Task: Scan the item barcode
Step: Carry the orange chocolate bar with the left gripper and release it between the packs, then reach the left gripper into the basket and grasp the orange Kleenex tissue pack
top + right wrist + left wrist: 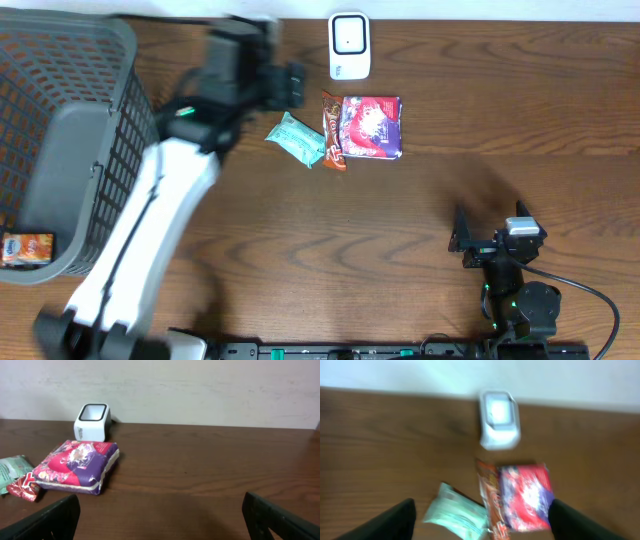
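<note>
Hovering with jaws spread and empty, the left gripper point(288, 86) seems to be choosing an item, the teal packet point(296, 138), orange bar point(332, 132) and purple packet point(371, 126) lying on the table point(400, 220) near the scanner point(349, 45), but next it must move left to the basket, leaving them there, while the right gripper point(478, 243) sits spread wide.

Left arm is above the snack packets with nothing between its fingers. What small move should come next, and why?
Probably pull the left gripper back over the basket, leaving the snack packets on the table. The gripper is open and empty, an orange packet lies in the basket, and the white scanner stands just beyond, so an item has to be picked up before any barcode can be shown.
</note>
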`<action>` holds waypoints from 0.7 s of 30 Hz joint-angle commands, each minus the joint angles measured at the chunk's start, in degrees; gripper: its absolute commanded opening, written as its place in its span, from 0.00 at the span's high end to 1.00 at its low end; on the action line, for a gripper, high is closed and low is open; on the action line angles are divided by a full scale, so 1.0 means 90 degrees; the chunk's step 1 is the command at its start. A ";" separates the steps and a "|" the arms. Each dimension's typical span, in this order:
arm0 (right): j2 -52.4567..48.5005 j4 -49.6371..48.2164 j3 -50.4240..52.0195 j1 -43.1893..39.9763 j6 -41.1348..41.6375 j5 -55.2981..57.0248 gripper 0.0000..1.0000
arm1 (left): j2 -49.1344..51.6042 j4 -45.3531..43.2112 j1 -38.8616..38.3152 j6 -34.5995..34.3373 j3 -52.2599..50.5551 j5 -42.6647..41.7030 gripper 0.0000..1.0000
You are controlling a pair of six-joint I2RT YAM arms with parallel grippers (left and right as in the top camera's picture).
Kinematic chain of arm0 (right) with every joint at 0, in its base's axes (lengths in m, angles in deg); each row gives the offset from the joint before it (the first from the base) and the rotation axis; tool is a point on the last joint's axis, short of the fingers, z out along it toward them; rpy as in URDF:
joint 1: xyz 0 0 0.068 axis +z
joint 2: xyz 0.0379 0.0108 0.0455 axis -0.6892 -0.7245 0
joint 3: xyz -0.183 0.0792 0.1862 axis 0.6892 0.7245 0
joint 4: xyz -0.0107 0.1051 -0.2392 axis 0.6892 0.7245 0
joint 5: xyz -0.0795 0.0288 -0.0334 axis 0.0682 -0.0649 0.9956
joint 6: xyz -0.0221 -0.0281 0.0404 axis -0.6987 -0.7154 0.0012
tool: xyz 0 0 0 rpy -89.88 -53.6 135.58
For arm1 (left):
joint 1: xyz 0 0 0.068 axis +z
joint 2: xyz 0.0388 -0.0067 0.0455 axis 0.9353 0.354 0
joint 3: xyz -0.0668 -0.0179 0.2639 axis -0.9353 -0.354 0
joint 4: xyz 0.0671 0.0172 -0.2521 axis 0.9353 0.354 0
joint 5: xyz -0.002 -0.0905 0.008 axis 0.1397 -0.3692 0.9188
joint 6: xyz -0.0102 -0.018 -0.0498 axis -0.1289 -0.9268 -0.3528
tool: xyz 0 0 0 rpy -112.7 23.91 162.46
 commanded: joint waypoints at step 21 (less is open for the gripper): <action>0.0022 0.0024 0.0010 -0.0044 -0.0005 -0.0017 0.01 | 0.0236 0.2557 0.4660 -0.4639 0.0053 0.5217 0.08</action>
